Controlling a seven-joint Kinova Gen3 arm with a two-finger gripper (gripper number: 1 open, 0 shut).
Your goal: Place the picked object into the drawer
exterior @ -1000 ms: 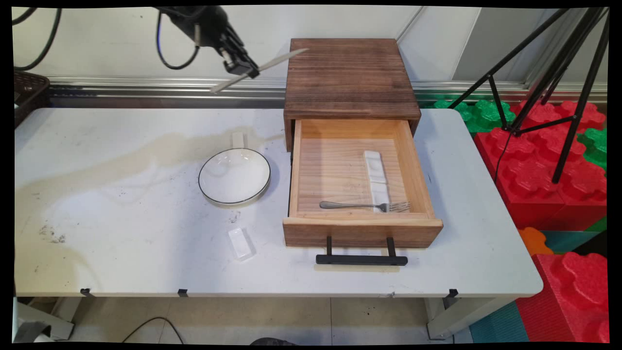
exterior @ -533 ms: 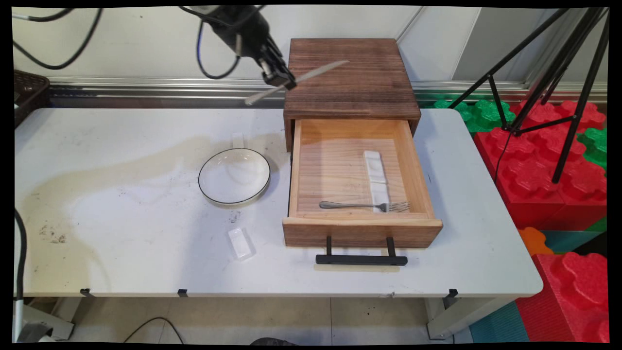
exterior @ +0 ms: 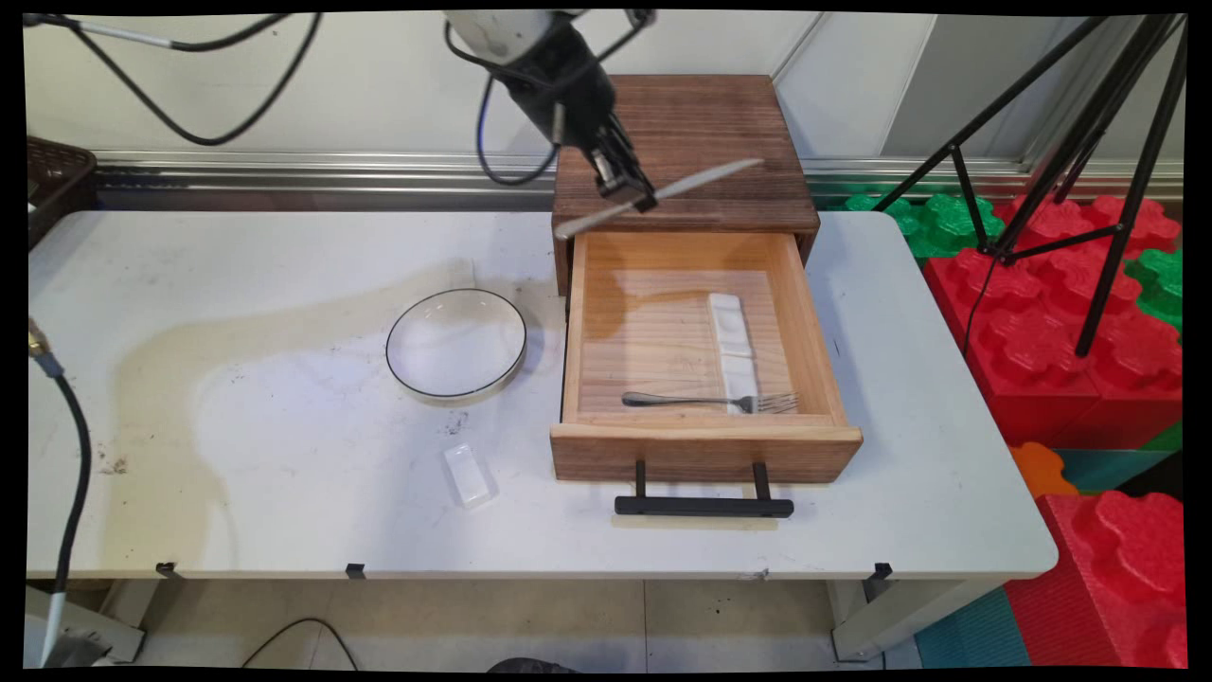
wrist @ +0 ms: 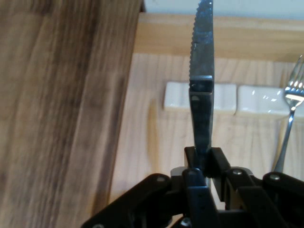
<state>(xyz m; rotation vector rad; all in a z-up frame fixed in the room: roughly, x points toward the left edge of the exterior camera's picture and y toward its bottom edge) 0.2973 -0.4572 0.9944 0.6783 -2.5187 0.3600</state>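
My gripper (exterior: 640, 197) is shut on a metal table knife (exterior: 663, 194), held about level in the air over the back edge of the open wooden drawer (exterior: 705, 440). In the hand view the knife (wrist: 201, 76) rises from between the fingers (wrist: 192, 159) with its serrated blade pointing away. Inside the drawer lie a white cutlery rest (exterior: 733, 336) and a fork (exterior: 710, 402) across its near end; both also show in the hand view, the rest (wrist: 178, 97) and the fork (wrist: 290, 102). The dark wooden cabinet top (exterior: 677, 142) lies behind the gripper.
A white plate with a dark rim (exterior: 456, 344) sits on the table left of the drawer. A small clear rectangular block (exterior: 469, 474) lies nearer the front edge. The drawer's black handle (exterior: 704, 506) sticks out toward the front. A black tripod (exterior: 1089, 142) and red foam blocks (exterior: 1079, 341) stand at the right.
The gripper has carried the knife to the right and lower, from left of the cabinet to over the back of the open drawer. Nothing on the table or in the drawer moved.
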